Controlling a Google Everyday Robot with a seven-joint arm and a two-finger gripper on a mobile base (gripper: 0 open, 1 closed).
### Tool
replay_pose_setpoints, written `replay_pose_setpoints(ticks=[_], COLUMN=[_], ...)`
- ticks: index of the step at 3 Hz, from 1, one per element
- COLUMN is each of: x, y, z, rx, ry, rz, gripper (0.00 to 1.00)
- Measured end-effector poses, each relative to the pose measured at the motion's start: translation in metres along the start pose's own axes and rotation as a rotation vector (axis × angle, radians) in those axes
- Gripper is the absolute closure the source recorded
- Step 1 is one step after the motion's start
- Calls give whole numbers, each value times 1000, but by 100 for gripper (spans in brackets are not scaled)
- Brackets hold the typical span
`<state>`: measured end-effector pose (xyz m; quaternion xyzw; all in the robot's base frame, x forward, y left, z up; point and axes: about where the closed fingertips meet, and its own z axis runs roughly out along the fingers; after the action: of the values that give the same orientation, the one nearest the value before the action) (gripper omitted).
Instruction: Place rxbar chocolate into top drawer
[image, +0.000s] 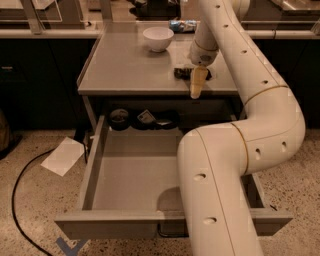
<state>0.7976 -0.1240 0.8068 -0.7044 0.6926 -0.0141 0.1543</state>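
Note:
The rxbar chocolate (181, 73), a small black bar, lies flat on the grey table top (125, 65) near its front right edge. My gripper (197, 83) hangs point-down right beside the bar's right end, touching or just over it. The top drawer (125, 170) stands pulled wide open below the table top, with its front panel (110, 225) nearest the camera. My white arm (225, 185) covers the drawer's right part. The drawer's handle is partly hidden.
A white bowl (158, 38) stands at the table's back middle, with a blue-and-white packet (182, 25) behind it. A dark round thing (119, 119) and small packets (146, 117) lie at the drawer's back. White paper (63, 156) and a black cable (17, 200) lie on the floor at left.

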Motion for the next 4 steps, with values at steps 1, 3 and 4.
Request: replay_pose_setpoints(ticks=[1, 3, 4], x=[-3, -19, -26], y=[-9, 16, 22], z=[-4, -35, -60], rx=[35, -35, -32], ry=[4, -13, -25], rz=[-3, 39, 62], gripper=[0, 0, 0])
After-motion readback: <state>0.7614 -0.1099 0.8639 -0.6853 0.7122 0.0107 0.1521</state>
